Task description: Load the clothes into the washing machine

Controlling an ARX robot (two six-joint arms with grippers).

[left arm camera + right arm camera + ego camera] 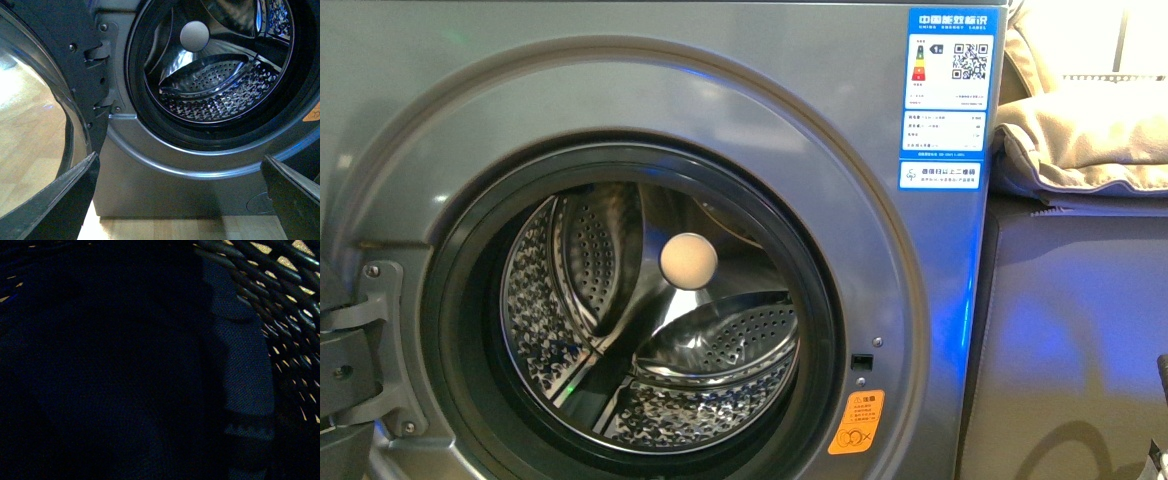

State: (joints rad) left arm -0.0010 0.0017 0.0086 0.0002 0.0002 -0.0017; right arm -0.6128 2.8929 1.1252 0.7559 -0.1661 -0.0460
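Note:
The washing machine (pixel 880 250) fills the front view, its door swung open and its perforated steel drum (pixel 720 350) holding no clothes. Neither gripper shows in the front view. In the left wrist view my left gripper (pixel 180 200) is open and empty, low in front of the machine's front panel (pixel 165 185), below the porthole (pixel 215 75). The right wrist view is very dark. Dark navy clothes (pixel 240 365) fill it, pressed close to the camera. My right gripper is shut on the clothes, and its fingers are lost in the dark.
The open door (pixel 40 115) with its hinge (pixel 350 340) hangs at the machine's left. A beige cloth (pixel 1080 140) lies on a dark surface to the right. A dark woven basket wall (pixel 280 285) edges the clothes. Wooden floor (pixel 165 227) lies below the machine.

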